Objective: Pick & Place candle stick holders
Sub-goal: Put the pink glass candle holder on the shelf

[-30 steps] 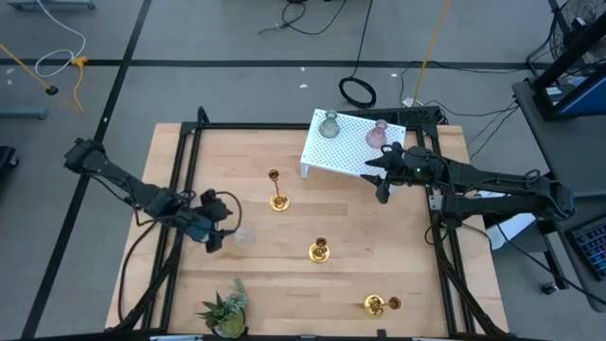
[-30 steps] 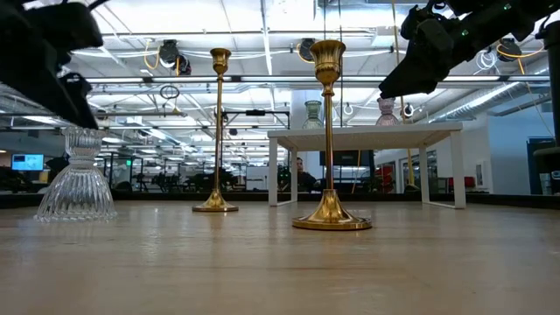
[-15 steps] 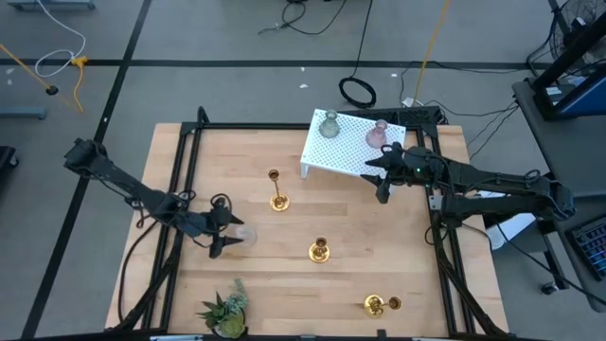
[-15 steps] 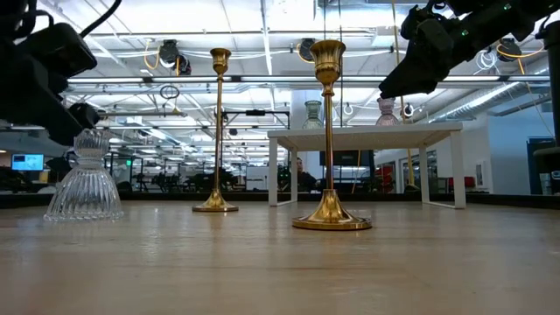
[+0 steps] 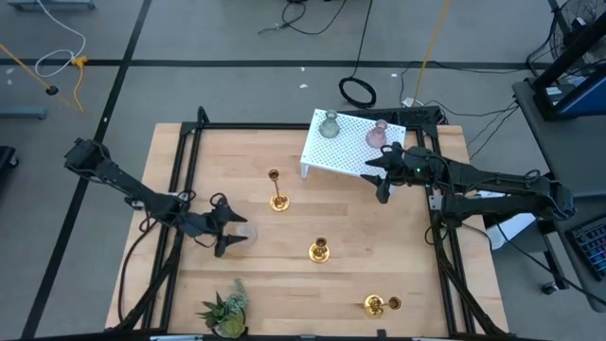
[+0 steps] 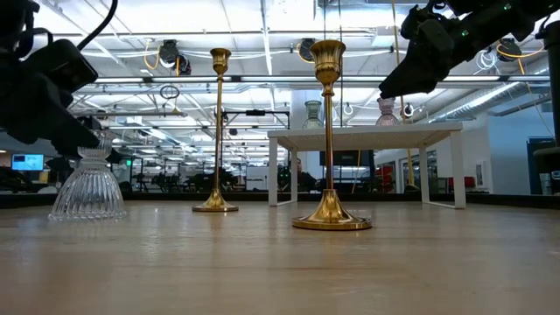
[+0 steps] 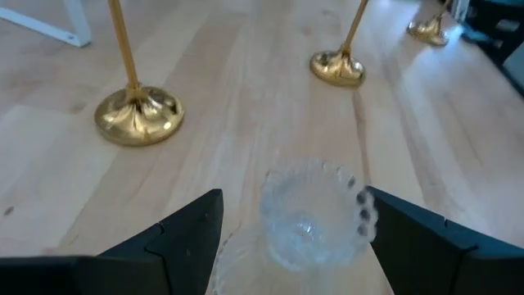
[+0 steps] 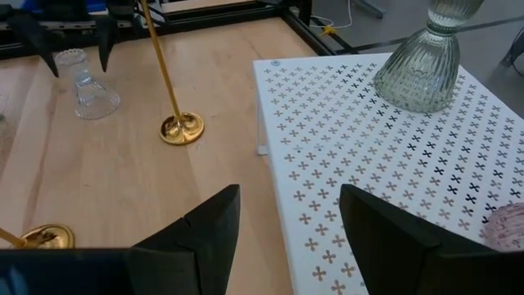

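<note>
Over the last sec the left pincer (image 5: 230, 238) has been brought fwd and lowered round the clear holder (image 5: 243, 235); jaws are spread wide, one either side, nothing gripped yet. Holder stands upright on the worktop (image 5: 350, 237), left of centre. Approach looks done, so closing is judged next. Right pincer (image 5: 381, 180) is parked, part open, empty, by the rack (image 5: 346, 152).

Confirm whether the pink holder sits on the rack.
Yes, the pink holder stands on the white rack, beside the grey-green one.

pink glass holder (image 8: 506, 228): cut off at edge | clear glass holder (image 7: 315, 215): blurred
</note>
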Controlling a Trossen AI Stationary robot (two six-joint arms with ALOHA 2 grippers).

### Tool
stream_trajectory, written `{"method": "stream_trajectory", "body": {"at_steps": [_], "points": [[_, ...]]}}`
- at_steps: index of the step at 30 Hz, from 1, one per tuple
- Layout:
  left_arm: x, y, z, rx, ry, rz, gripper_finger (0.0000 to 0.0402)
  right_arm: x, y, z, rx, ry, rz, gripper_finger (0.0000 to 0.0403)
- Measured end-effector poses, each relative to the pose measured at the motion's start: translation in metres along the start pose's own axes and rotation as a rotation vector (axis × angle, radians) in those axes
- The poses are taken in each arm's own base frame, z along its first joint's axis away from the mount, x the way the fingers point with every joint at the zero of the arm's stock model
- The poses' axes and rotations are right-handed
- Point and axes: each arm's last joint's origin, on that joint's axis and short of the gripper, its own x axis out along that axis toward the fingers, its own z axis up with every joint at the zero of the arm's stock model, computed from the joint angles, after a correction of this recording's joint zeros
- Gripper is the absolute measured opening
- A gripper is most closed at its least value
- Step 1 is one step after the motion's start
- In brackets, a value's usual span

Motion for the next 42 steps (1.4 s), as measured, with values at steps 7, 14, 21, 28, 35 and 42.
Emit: {"method": "stream_trajectory", "body": {"at_steps": [7, 14, 21, 28, 35, 42], "points": [[0.000, -0.004, 0.010, -0.058, -0.101, -0.023, 0.0289, 0.000, 0.000, 0.000, -0.006, 0.000, 0.000, 0.0203], [0.001, -0.002, 0.005, 0.012, -0.049, -0.010, 0.0289, 0.002, 0.000, 0.003, -0.030, -0.031, 0.001, 0.0203], [0.001, 0.000, -0.001, 0.024, 0.013, 0.009, 0.0289, 0.012, 0.001, 0.002, -0.040, -0.013, 0.000, 0.0203], [0.001, 0.001, -0.002, 0.011, 0.009, 0.027, 0.0289, 0.020, 0.002, 0.000, -0.041, 0.012, 0.000, 0.0203], [0.006, 0.002, -0.008, 0.024, 0.055, 0.058, 0.0289, 0.021, 0.002, 0.002, -0.039, -0.016, 0.000, 0.0203], [0.011, 0.003, -0.013, 0.016, 0.064, 0.118, 0.0274, 0.021, 0.002, 0.002, -0.039, -0.016, 0.000, 0.0203]]}}
